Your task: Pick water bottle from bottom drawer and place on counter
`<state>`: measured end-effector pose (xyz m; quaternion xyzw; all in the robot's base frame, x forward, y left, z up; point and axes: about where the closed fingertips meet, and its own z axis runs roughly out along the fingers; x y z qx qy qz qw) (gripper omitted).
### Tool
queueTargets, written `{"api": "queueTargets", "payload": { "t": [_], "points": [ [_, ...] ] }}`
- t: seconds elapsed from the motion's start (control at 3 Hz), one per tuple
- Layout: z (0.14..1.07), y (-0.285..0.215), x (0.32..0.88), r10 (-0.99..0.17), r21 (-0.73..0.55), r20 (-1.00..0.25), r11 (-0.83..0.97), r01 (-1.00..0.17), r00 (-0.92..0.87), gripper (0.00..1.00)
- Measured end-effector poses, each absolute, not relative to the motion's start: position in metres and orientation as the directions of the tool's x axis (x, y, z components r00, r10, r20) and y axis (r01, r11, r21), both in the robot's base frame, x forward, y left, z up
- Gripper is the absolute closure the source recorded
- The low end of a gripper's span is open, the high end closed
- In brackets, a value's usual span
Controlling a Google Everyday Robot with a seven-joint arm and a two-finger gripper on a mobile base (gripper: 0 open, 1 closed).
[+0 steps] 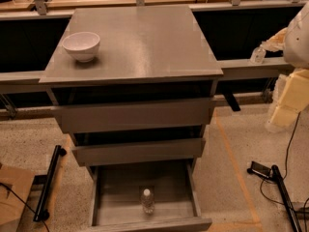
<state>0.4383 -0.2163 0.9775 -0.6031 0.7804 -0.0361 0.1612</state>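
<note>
The water bottle [147,200], clear with a white cap, stands upright near the front of the open bottom drawer [111,187]. The drawer is pulled out, and the two upper grey drawers are pushed further in. The grey counter [145,37] tops the cabinet. My arm [295,71], white and cream, comes in at the right edge. My gripper [273,41] is well above counter height, to the right of the cabinet and well above and to the right of the bottle. It holds nothing that I can see.
A white bowl [81,46] sits on the counter's left front corner. A small clear object [258,55] rests on the grey rail right of the cabinet. Black bars and cables [280,187] lie on the speckled floor on both sides. Tan tabletops run along the back.
</note>
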Motion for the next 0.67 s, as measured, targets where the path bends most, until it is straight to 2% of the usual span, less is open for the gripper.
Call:
{"api": "queueTargets", "payload": {
  "t": [0.33, 0.67],
  "points": [
    [0.978, -0.216, 0.438, -0.952, -0.255, -0.210, 0.271, -0.928, -0.220, 0.00],
    [0.961, -0.223, 0.430, -0.931, -0.253, -0.284, 0.304, -0.919, -0.230, 0.00]
  ]
}}
